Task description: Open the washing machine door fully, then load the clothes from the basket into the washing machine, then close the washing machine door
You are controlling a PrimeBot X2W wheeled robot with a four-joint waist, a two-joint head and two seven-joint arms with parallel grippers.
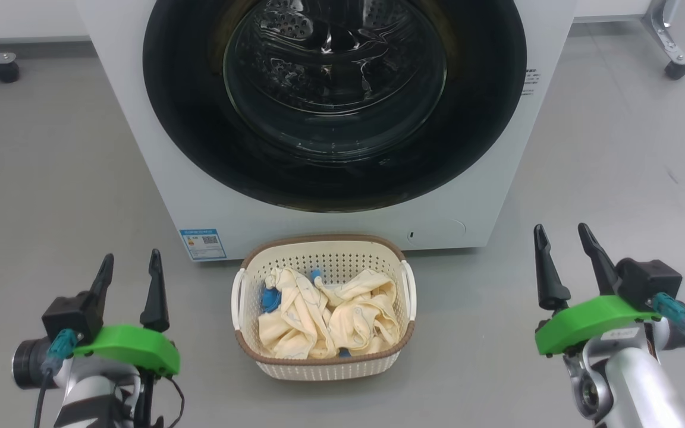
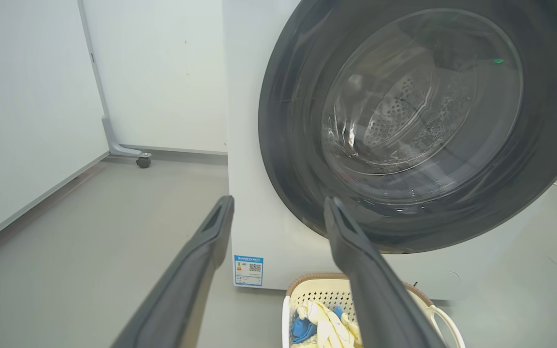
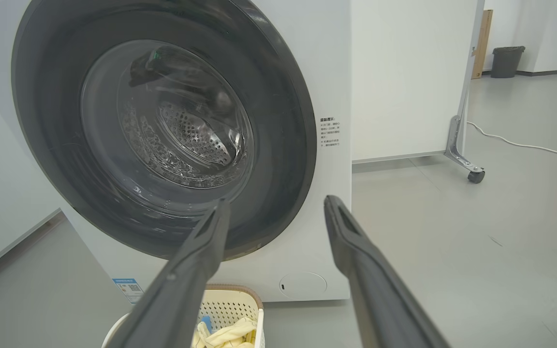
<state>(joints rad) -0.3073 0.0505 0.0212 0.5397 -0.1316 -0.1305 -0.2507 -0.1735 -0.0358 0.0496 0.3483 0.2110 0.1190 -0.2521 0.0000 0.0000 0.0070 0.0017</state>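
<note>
With the washing machine door (image 1: 333, 77) shut, basket (image 1: 324, 241) of clothes (image 1: 324, 315) at its foot, your left gripper (image 1: 131, 257) and right gripper (image 1: 560, 228) wide and empty, hook the rim (image 1: 188, 119) at its opening edge, hard to make out here, and swing fully.

I am seeing a blue sticker (image 1: 203, 244) with a square code and some small dark print (image 1: 531, 82) on the washing machine (image 1: 295, 224), both too tiny for reading.
</note>
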